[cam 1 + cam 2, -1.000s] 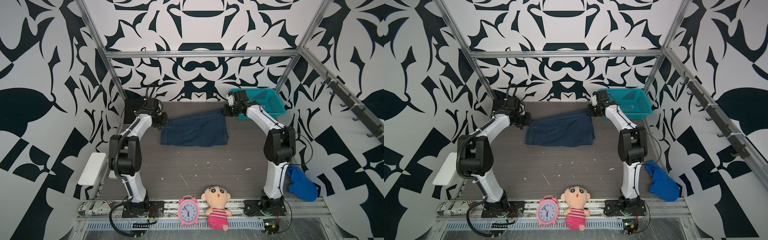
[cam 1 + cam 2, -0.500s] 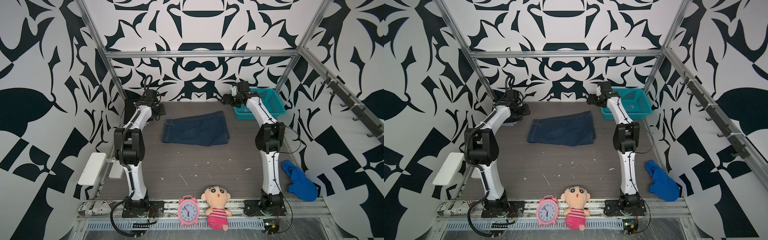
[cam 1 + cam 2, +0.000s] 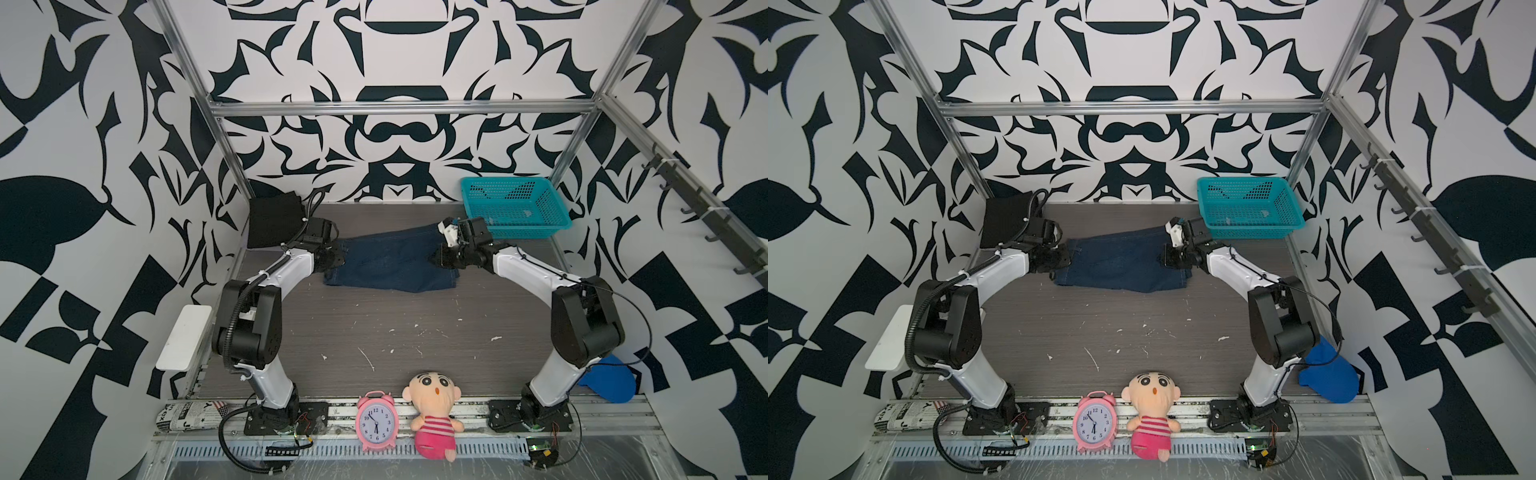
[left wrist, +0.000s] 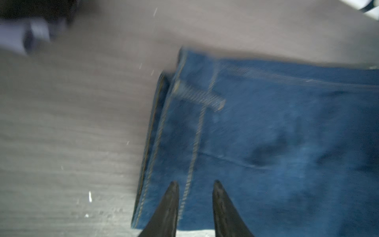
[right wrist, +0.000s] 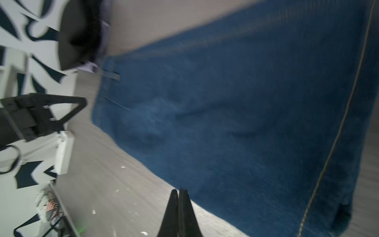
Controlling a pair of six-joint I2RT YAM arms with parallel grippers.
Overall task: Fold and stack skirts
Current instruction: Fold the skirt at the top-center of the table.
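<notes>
Denim skirt [image 3: 390, 262] lies flat at the back of the desk [image 3: 374, 324], doubled over, its waistband end toward the left arm and its hem end toward the teal mesh basket [image 3: 519, 226]. The black skirt [image 3: 272, 220] sits folded in the far left corner, with a sliver of lavender cloth [image 5: 89, 66] showing under it in the right wrist view.

The left hand [image 4: 194, 184] hangs over the waistband edge with its fingers a little apart and nothing between them. The right hand [image 5: 178, 190] is at the hem end with its fingers pressed together; no cloth shows between them, and the tips sit about where denim meets bare desk.

The likely next step is carrying the denim onto the corner pile, and the grip looks like the weak point. Two layers show at the waistband, so the left hand could pinch only the upper one and the fold would fall open on lifting. The right hand, closed and empty, must part before it can take the hem. If only one end rises, the cloth would drag and twist. A low carry could shove the black skirt askew
</notes>
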